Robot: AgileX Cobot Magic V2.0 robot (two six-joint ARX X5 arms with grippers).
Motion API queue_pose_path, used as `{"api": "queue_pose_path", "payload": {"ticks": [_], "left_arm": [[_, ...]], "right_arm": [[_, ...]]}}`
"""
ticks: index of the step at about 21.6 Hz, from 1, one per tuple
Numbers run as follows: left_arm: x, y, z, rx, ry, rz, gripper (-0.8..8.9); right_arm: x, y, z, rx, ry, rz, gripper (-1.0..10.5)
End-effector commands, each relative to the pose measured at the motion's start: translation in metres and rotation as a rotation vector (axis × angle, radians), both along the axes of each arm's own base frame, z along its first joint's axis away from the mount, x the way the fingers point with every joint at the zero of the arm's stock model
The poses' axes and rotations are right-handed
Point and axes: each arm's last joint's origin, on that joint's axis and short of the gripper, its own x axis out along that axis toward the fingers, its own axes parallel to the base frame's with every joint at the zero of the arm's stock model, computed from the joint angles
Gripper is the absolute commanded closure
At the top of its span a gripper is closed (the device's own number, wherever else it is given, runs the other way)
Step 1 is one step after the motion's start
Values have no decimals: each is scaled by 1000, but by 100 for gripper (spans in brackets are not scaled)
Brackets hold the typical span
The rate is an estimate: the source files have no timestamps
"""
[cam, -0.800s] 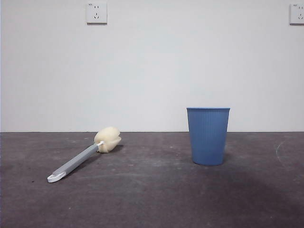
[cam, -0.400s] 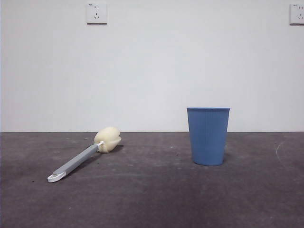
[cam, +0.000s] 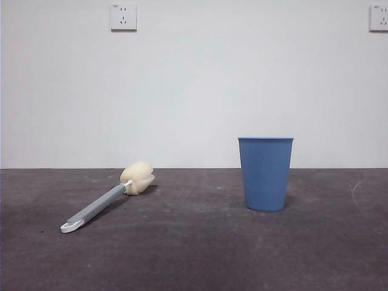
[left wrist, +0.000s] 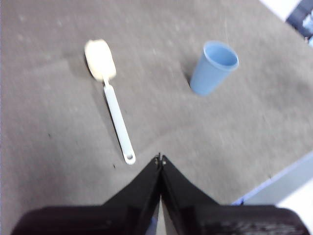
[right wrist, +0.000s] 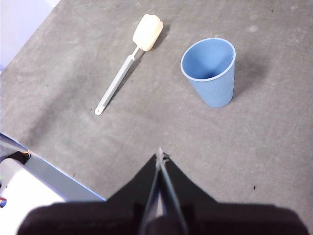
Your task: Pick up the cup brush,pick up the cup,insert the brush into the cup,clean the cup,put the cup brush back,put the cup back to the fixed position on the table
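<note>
The cup brush (cam: 109, 197) lies flat on the table (cam: 194, 254) at the left, its cream sponge head farther back and its white looped end nearer. The blue ribbed cup (cam: 265, 173) stands upright to the right of it, empty. Neither arm appears in the front view. High above the table, my left gripper (left wrist: 160, 159) is shut and empty, with the cup brush (left wrist: 110, 95) and cup (left wrist: 212, 68) beyond its tips. My right gripper (right wrist: 160, 154) is also shut and empty, high up, apart from the cup (right wrist: 210, 71) and the cup brush (right wrist: 128, 61).
A white wall with two sockets (cam: 123, 16) stands behind the table. The table's near edge (right wrist: 58, 178) shows in the right wrist view, with a pale object beyond it. Another table edge (left wrist: 283, 178) shows in the left wrist view.
A faint shadow on the table near the cup has faded; the cup brush and cup have not moved.
</note>
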Motion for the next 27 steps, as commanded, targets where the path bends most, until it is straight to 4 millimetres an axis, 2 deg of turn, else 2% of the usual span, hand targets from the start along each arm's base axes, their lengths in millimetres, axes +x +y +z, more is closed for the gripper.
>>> {"api": "queue_pose_path", "payload": {"ticks": [1,7,8,9,10,11,12,13,20,27], "left_arm": [[-2,-2,0,12,-11,-69,821],[-2,-2,-1,6,1,-78,816],[-2,-2,-1,6,1,-78,813],[-2,-2,0,4,2,-77,804],[-2,-2,0,1,5,-74,723],[-2,-2,-1,-2,9,-72,563],[-2,-2,0,-7,13,-67,323],[-2,-2,0,-13,17,-62,202],[5,-2,1,-24,16,-47,198],[46,-7,-8,34,109,-29,198]], "right_arm": [[-1,0,0,-7,4,12,957],[0,0,-1,14,28,-10,943],[0,0,-1,14,28,-10,924],[0,0,-1,14,28,-10,843],[0,0,-1,14,28,-10,720],[0,0,-1,14,28,-10,601],[0,0,-1,14,28,-10,462],[0,0,-1,14,28,-11,378],[0,0,-1,18,33,-16,380],[6,1,-3,34,76,-34,380]]}}
